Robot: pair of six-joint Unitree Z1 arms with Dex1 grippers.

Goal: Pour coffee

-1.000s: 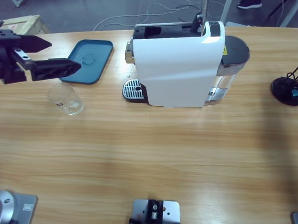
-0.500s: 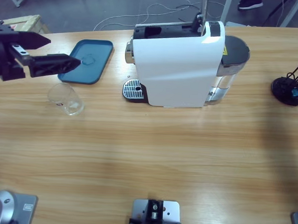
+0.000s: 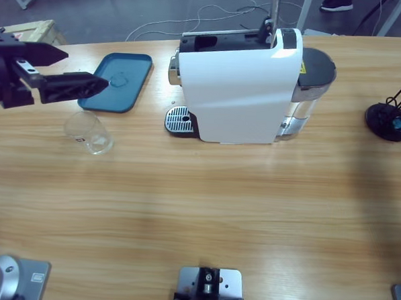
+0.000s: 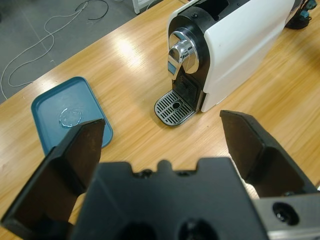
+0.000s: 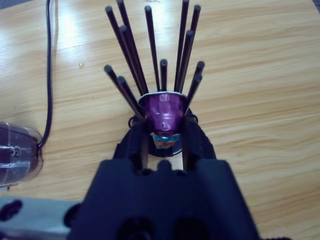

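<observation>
Nothing has shifted in the last half second: the left fingers (image 3: 73, 69) stay spread wide and empty above the counter (image 3: 205, 197), beside the blue tray (image 3: 117, 82). The glass (image 3: 88, 132) stands just below them, with no coffee to be seen in it. At the rack (image 5: 155, 70), the right fingers (image 5: 164, 131) clamp a purple capsule (image 5: 163, 112)

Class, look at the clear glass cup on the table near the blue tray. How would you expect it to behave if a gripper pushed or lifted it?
The glass cup looks thin-walled and holds almost nothing, so it is probably light and would slide or tip under a sideways push. Its smooth, clear wall may slip between hard jaws. Being glass, it is likely fragile if squeezed or knocked over.
</observation>
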